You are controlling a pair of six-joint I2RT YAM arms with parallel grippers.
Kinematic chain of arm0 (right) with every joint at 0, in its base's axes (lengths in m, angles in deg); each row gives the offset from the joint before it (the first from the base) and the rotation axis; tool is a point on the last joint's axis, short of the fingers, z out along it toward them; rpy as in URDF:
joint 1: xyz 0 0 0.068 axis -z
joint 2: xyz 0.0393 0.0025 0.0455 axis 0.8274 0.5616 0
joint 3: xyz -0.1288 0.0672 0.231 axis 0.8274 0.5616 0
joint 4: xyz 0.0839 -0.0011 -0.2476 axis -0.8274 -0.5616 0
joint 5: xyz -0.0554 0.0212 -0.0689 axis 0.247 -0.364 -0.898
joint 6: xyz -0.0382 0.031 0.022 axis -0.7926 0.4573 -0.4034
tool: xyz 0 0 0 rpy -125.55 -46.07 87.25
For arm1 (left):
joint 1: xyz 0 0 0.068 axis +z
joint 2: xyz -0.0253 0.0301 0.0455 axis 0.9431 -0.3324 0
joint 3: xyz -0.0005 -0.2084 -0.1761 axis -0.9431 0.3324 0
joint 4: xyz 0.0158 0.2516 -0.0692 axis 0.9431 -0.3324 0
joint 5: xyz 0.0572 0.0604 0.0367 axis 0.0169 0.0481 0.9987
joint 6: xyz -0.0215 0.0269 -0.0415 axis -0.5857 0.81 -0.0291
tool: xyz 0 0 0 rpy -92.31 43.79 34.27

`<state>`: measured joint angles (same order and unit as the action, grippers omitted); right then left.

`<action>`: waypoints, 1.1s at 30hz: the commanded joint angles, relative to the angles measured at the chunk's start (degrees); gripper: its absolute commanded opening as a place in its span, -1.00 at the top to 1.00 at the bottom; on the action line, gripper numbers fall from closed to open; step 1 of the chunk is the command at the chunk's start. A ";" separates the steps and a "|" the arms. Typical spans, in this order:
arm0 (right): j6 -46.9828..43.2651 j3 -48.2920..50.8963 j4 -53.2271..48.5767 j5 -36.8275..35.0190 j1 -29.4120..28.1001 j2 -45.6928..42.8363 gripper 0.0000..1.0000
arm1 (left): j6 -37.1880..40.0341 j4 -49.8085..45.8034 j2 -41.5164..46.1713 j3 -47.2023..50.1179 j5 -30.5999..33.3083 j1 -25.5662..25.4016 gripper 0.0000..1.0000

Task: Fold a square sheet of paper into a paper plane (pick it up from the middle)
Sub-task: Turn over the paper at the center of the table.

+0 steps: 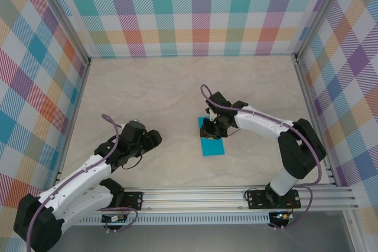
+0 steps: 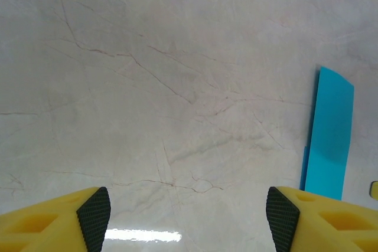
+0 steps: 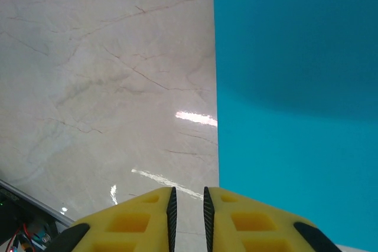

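Observation:
The square sheet of paper [image 1: 212,143] lies flat mid-table as a narrow teal-blue rectangle, also seen at the right edge of the left wrist view [image 2: 329,140]. A paper plane is out of view. My right gripper [image 1: 210,127] hovers over the sheet's far end. In its wrist view the jaws [image 3: 188,196] stand a narrow slit apart over bare table, just left of the paper's straight edge [image 3: 295,87], with nothing between them. My left gripper [image 1: 152,140] sits well left of the sheet, wide open [image 2: 188,210] and empty over bare marble.
The marble-look table [image 1: 147,92] is ringed by checked walls [image 1: 195,10] at the back and both sides. An aluminium rail [image 1: 201,196] carrying the arm bases runs along the near edge.

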<state>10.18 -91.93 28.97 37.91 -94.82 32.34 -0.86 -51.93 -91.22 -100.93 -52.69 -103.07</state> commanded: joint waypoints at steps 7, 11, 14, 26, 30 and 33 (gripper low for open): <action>4.22 8.46 15.12 4.32 1.07 4.66 0.69 | 0.42 2.92 -1.56 0.04 -4.41 0.67 -0.88; 7.87 10.29 19.04 4.26 0.93 7.01 0.73 | 0.30 3.63 -1.61 1.10 -3.30 0.67 -1.00; 10.20 11.56 22.84 2.79 0.32 7.49 0.71 | 0.56 7.23 -2.28 2.84 -3.55 0.67 -1.00; 8.16 12.92 14.58 -11.79 -0.22 -10.84 0.21 | 6.40 5.65 -9.24 -3.45 -5.44 0.70 -1.00; 8.65 15.10 11.20 -19.44 0.48 -19.06 -0.14 | 7.79 13.96 -8.20 -1.21 -6.81 0.54 -1.00; 6.60 13.77 7.79 -22.06 2.25 -22.40 -0.42 | 7.96 15.24 -7.77 -1.35 -8.14 0.33 -1.00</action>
<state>18.64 -78.36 41.80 22.15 -93.88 11.88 5.24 -41.20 -100.16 -102.76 -58.74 -103.07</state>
